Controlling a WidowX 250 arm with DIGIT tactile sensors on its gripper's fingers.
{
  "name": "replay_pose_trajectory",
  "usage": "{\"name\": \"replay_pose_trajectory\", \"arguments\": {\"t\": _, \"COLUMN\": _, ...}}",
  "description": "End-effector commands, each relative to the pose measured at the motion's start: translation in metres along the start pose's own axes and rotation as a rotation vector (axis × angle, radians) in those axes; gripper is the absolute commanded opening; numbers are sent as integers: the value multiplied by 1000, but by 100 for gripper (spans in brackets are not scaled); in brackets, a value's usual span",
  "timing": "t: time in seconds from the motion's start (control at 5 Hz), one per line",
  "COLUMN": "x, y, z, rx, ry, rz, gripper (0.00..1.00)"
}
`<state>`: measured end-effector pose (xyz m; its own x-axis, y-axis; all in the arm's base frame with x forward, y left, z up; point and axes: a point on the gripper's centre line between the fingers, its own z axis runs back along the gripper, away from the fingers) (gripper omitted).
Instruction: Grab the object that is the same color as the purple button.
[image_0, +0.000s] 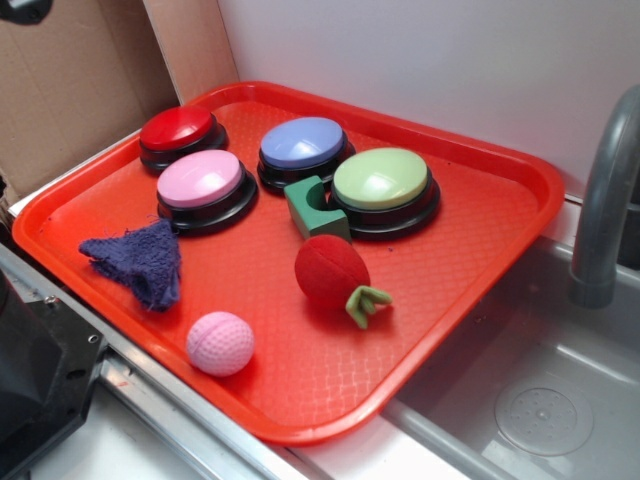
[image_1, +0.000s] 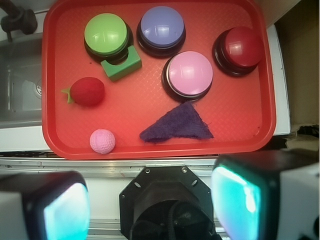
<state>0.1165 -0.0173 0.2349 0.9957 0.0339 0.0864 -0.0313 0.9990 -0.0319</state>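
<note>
Gripper (image_1: 150, 210) hangs above the near tray (image_1: 250, 75) edge, pointing straight down, fingers (image_1: 240, 200) spread wide w/ nothing between them. Cloth (image_1: 177, 125) lies crumpled on the tray's near side, just in front of the pink button (image_1: 189, 74), apart from the pink ball (image_1: 102, 140). Purple button (image_1: 161, 27) sits at the back, btw the green button (image_1: 106, 32) and the red one (image_1: 239, 48).
</note>
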Motion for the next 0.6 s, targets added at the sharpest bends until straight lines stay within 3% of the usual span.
{"name": "replay_pose_trajectory", "arguments": {"t": 0.0, "x": 0, "y": 0, "z": 0, "rx": 0, "ry": 0, "rz": 0, "gripper": 100}}
{"name": "replay_pose_trajectory", "arguments": {"t": 0.4, "x": 9, "y": 36, "z": -63, "rx": 31, "ry": -31, "rz": 414, "gripper": 100}}
